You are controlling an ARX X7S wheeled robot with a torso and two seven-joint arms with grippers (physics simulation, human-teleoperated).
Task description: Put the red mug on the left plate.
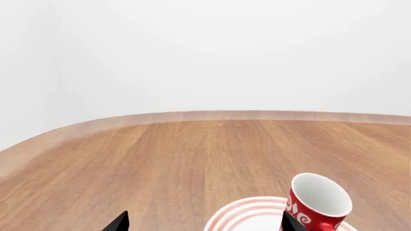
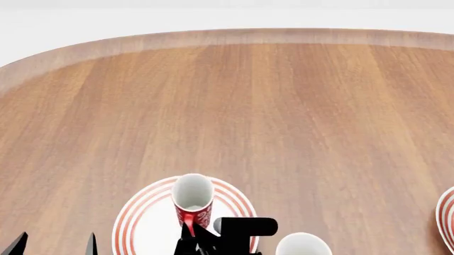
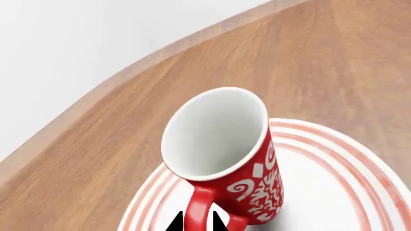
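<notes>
The red mug (image 2: 193,202), slim with a white scroll pattern and white inside, is over the left plate (image 2: 142,223), a white plate with thin red rings. I cannot tell whether its base touches the plate. My right gripper (image 3: 197,224) is shut on the mug's red handle (image 3: 199,204), one black finger on each side. The right wrist view shows the mug (image 3: 263,183) and the plate (image 3: 334,187) close up. My left gripper (image 2: 55,247) is open and empty, left of the plate. In the left wrist view its gripper (image 1: 204,224) is open, with the mug (image 1: 318,204) and the plate (image 1: 247,214) ahead.
A plain white mug (image 2: 301,245) stands just right of the left plate at the table's near edge. The second ringed plate (image 2: 447,218) shows at the far right edge. The wooden table (image 2: 248,106) stretches away to a rounded far rim.
</notes>
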